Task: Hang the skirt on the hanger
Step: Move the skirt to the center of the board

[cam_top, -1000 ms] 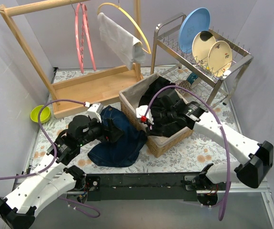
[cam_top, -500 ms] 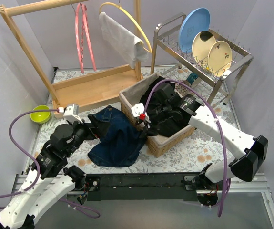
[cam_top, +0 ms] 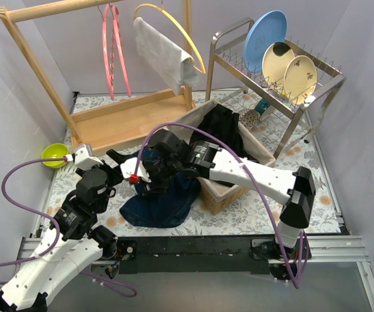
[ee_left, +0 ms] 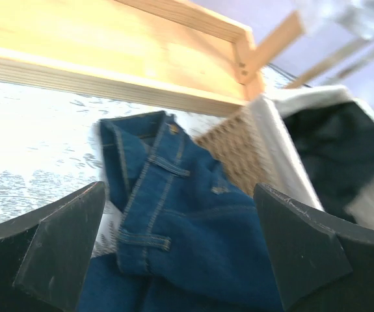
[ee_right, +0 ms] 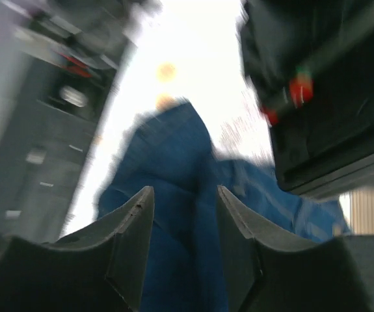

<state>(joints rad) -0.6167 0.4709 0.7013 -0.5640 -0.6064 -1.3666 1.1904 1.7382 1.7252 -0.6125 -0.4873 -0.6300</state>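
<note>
Top external view: one denim skirt (cam_top: 164, 207) lies crumpled on the floral worktop (cam_top: 265, 208), directly under the right end effector (ee_right: 183, 195) and just ahead of the left end effector (ee_left: 180, 192). Its long axis runs from the arm bases toward the wooden rack base (cam_top: 128, 120). The buttoned waistband is at the far end and the hem is nearer the bases.

The left end effector is released, with its fingers spread wide and apart from the cloth. The right one hangs high over the denim with a gap between its fingers. Its wrist view is blurred, so I cannot tell whether it grips the fabric.

The right arm stretches across above the skirt and hides part of it. Just to the right of both end effectors, one wicker basket (cam_top: 216, 198) touches the skirt's edge and holds a black garment (cam_top: 222, 127).

Beyond them, two hangers hang on the wooden rack, one pink hanger (cam_top: 112, 55) and one yellow hanger (cam_top: 151, 6) draped with a white cloth (cam_top: 164, 52). Further right, a metal dish rack (cam_top: 258, 83) carries three plates, one blue and two cream. One green bowl (cam_top: 55, 154) sits left of the left end effector.
</note>
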